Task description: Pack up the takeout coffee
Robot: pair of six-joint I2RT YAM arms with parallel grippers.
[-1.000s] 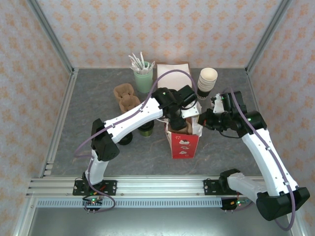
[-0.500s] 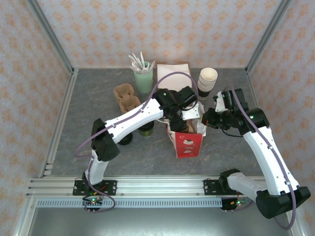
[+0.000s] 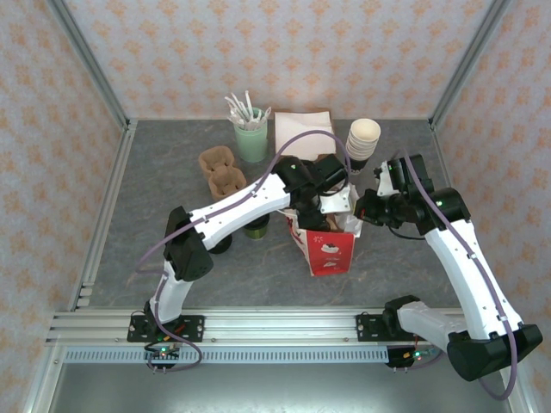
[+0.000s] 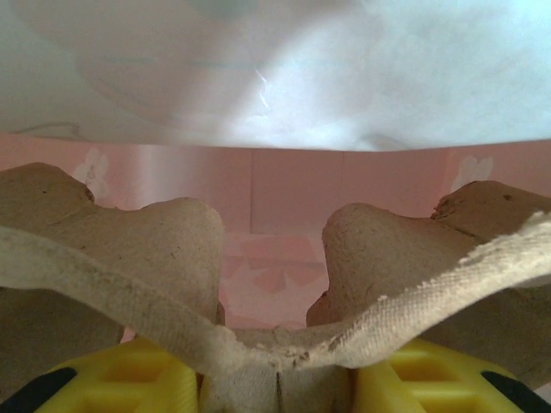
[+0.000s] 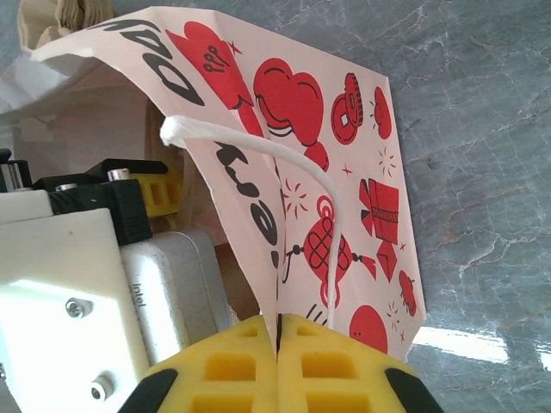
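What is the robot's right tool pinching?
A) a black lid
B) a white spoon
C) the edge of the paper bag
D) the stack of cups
C: in the right wrist view the right tool has its yellow fingers shut on the top edge of the paper bag, just beside the white string handle.

White-shelled, black-jointed left arm [image 3: 241, 205] and right arm [image 3: 469, 271] carry lilac cables [image 3: 308, 135]; yellow ribbed, black-tipped finger pads [image 5: 231, 366] at six o'clock, silver screws [image 5: 76, 307] at eight o'clock.
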